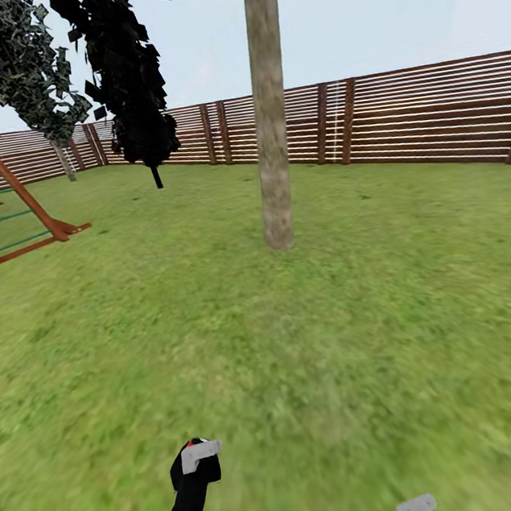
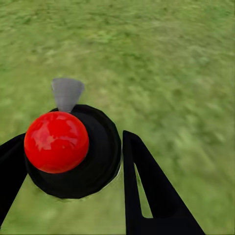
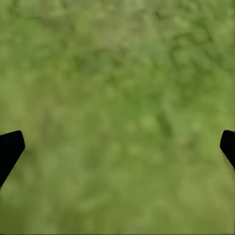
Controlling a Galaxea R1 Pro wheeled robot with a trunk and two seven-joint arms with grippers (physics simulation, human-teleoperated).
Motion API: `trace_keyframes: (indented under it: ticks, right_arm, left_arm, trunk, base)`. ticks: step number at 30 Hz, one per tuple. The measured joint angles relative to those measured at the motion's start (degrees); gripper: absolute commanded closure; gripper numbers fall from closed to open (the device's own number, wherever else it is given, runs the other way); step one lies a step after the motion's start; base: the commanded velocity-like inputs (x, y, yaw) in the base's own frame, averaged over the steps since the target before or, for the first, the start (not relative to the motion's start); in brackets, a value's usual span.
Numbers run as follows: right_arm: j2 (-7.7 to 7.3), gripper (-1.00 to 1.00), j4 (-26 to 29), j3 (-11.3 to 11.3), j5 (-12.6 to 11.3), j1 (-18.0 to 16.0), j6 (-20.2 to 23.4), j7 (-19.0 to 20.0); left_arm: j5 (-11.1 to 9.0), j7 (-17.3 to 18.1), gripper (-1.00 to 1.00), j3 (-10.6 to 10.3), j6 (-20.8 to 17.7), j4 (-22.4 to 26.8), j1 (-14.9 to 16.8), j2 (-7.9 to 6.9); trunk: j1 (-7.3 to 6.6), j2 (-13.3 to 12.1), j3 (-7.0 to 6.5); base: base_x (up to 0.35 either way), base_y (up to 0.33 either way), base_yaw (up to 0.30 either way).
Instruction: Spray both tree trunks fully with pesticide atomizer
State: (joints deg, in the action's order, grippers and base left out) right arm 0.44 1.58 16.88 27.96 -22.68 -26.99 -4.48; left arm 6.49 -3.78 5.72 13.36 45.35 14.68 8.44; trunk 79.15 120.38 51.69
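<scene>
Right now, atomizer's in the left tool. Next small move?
Probably roll the base forward toward the thick grey-brown tree trunk. The left tool is shut on the black atomizer with the red ball top, held low over the green grass, and the trunk stands well ahead with no white specks visible on it.

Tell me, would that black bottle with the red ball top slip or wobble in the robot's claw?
Probably stiff: the atomizer keeps a firm round outline between the left gripper's fingers. Its glossy red cap and round body look smooth, so it might twist. It seems light, since the gripper holds it above the grass.
</scene>
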Motion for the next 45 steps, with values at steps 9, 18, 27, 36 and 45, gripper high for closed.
trace_keyframes:
  ticks: [9,18,27,36,45]
  right_arm:
    - [0.00,-1.00,0.0,0.0,0.0,0.0,0.0,0.0]
    - [0.00,-1.00,0.0,0.0,0.0,0.0,0.0,0.0]
    - [0.06,-1.00,-0.1,0.0,0.0,0.0,0.1,0.1]
    - [-0.52,-1.00,0.2,-0.2,0.3,0.4,0.0,0.4]
    - [-0.44,-1.00,0.2,-0.2,0.2,0.4,0.0,0.3]
  left_arm:
    - [0.1,0.0,1.00,0.0,0.0,0.0,0.0,0.00]
    - [0.1,0.0,1.00,0.0,-0.1,0.0,0.0,0.00]
    - [-0.1,0.4,1.00,0.0,0.0,0.1,0.0,0.35]
    - [-0.1,0.3,1.00,0.0,0.0,0.0,0.0,0.14]
    - [0.0,0.1,1.00,0.1,0.0,0.1,0.0,0.03]
  trunk:
    - [0.00,0.0,0.00]
    - [0.00,0.0,0.00]
    - [0.00,0.0,0.00]
    - [0.00,0.0,0.00]
    - [0.00,0.0,0.00]
  base:
    - [0.338,0.071,0.000]
    - [0.338,0.071,0.000]
    - [0.338,0.071,0.000]
    - [0.338,0.071,-0.041]
    - [0.338,0.071,-0.291]
